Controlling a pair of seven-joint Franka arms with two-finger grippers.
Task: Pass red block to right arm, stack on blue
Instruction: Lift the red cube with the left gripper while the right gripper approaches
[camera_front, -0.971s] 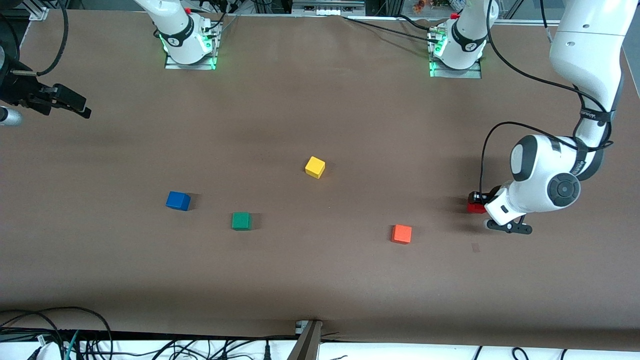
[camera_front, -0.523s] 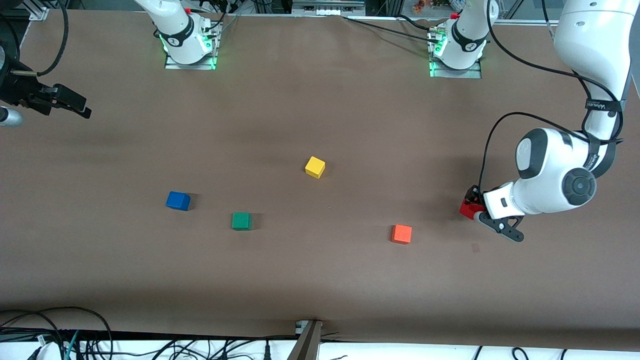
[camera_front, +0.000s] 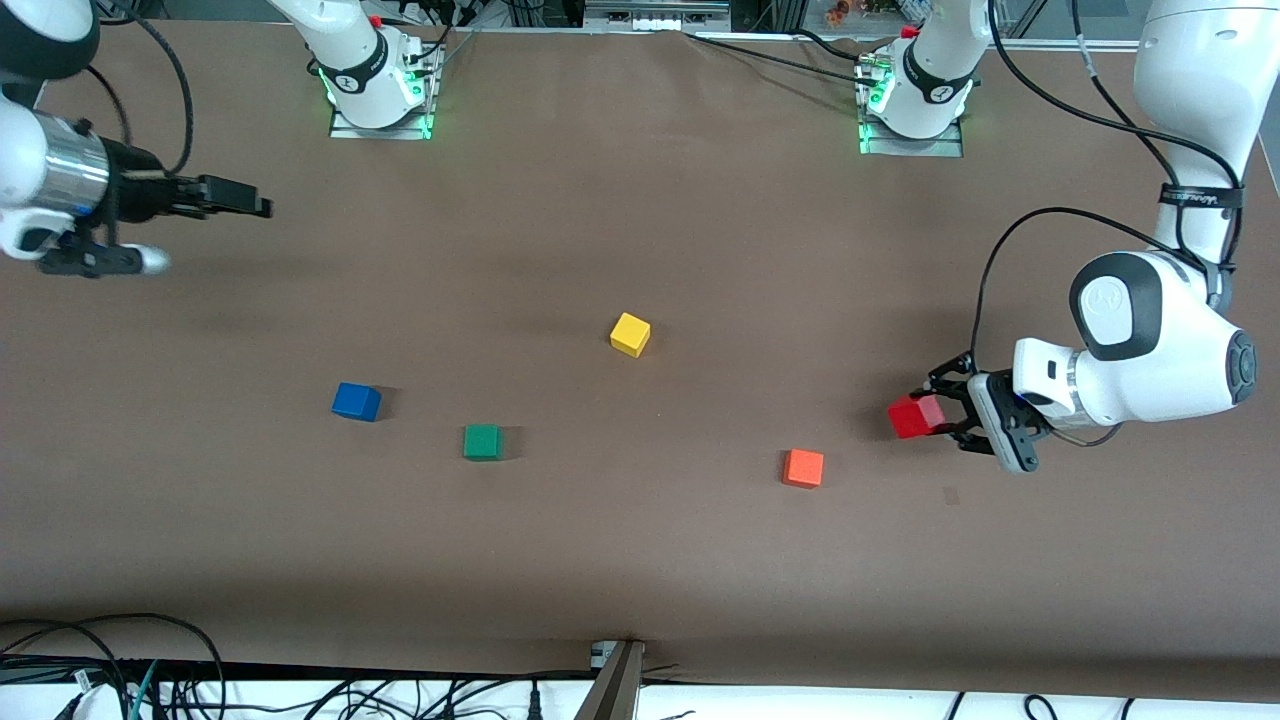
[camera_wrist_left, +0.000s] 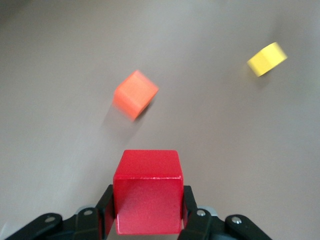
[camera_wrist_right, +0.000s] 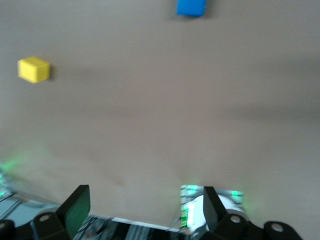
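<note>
My left gripper (camera_front: 938, 415) is shut on the red block (camera_front: 914, 416) and holds it in the air over the table's left-arm end, close to the orange cube. In the left wrist view the red block (camera_wrist_left: 147, 172) sits squeezed between the black fingers of the left gripper (camera_wrist_left: 147, 205). The blue cube (camera_front: 356, 401) lies on the table toward the right arm's end and also shows in the right wrist view (camera_wrist_right: 191, 7). My right gripper (camera_front: 255, 208) hangs over the right-arm end of the table, pointing toward the middle. It is open and empty in its wrist view (camera_wrist_right: 142, 205).
An orange cube (camera_front: 803, 467) lies below and beside the held block, also in the left wrist view (camera_wrist_left: 135, 93). A yellow cube (camera_front: 630, 334) sits mid-table. A green cube (camera_front: 482, 441) lies beside the blue one. The arm bases (camera_front: 375, 90) stand along the table's top edge.
My left gripper has lifted the red block off the table, turned and carried it toward the middle. My right arm has swung in from the table's end toward the middle.
</note>
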